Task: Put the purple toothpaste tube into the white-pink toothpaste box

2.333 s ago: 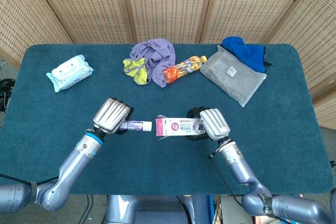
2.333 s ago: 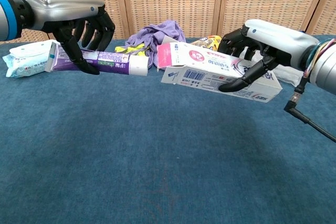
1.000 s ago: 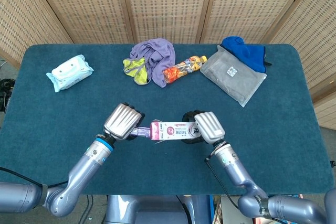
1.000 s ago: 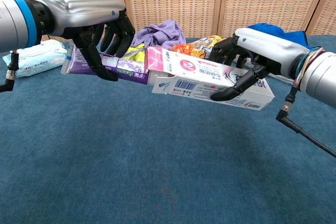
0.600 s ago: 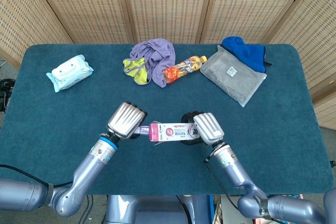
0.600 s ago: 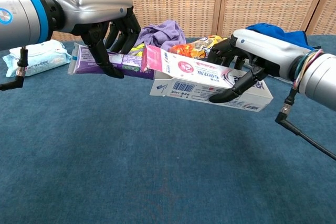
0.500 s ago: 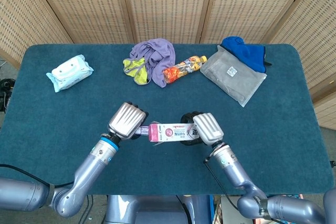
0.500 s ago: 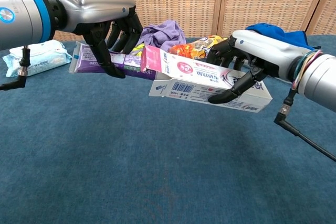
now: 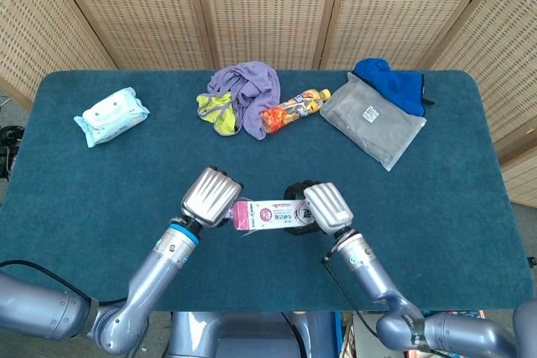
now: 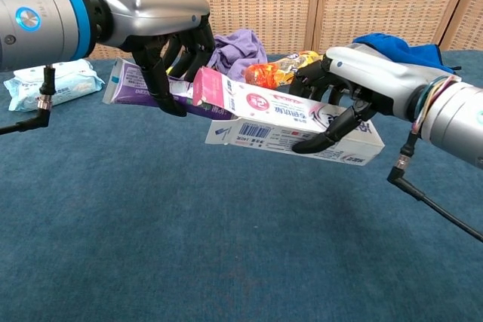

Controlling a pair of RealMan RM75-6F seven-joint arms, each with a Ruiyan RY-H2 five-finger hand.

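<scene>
Tube (image 10: 128, 83) now deeper in box (image 10: 290, 122), pushed toward 3 o'clock; left hand (image 10: 162, 43) grips tube, right hand (image 10: 343, 96) grips box.

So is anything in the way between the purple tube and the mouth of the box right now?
Nothing visible blocks it. The left hand holds the tube with its front end already past the box's open pink flap, and the right hand holds the box level in line with it.
</scene>
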